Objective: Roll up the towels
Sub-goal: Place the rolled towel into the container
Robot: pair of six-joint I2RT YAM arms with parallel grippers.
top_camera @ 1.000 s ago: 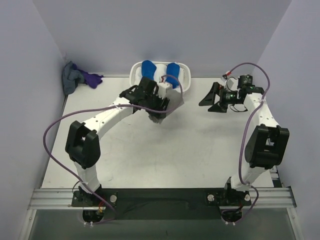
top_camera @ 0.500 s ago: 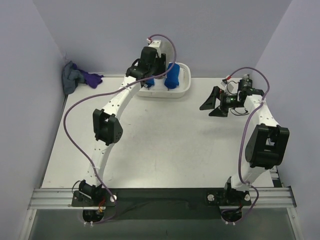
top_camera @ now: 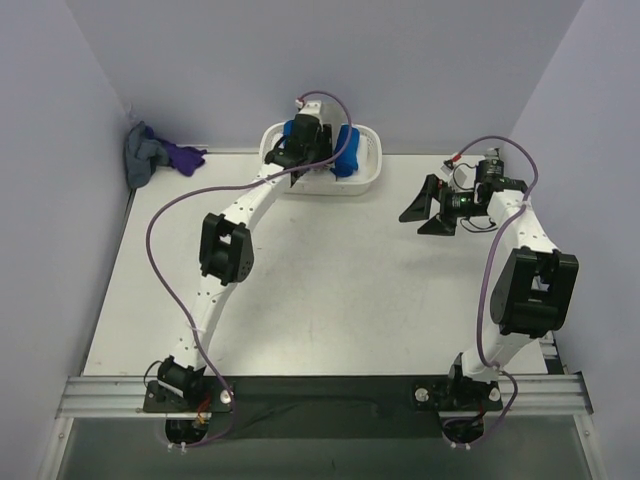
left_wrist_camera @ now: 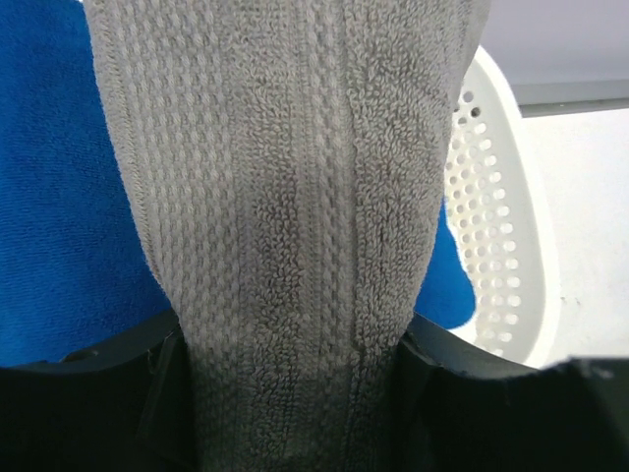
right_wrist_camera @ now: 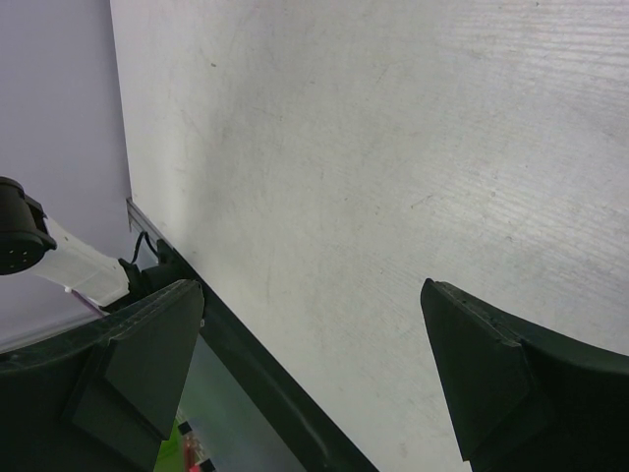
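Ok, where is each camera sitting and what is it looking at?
Top: high behind the robot, looking down at the table; the left arm and right arm show, bases at the bottom.
Left wrist: on the left arm, looking along the left claw, which pinches the grey towel over the white basket; its fingers show.
Right wrist: on the right arm, looking down at the table and its edge; the open right claw shows.
Shared: top and left wrist both see the basket and blue towels.

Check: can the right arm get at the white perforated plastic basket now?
Probably only at its right rim: the left pincer, gripping the grey terry-cloth towel, hangs over the white perforated plastic basket.
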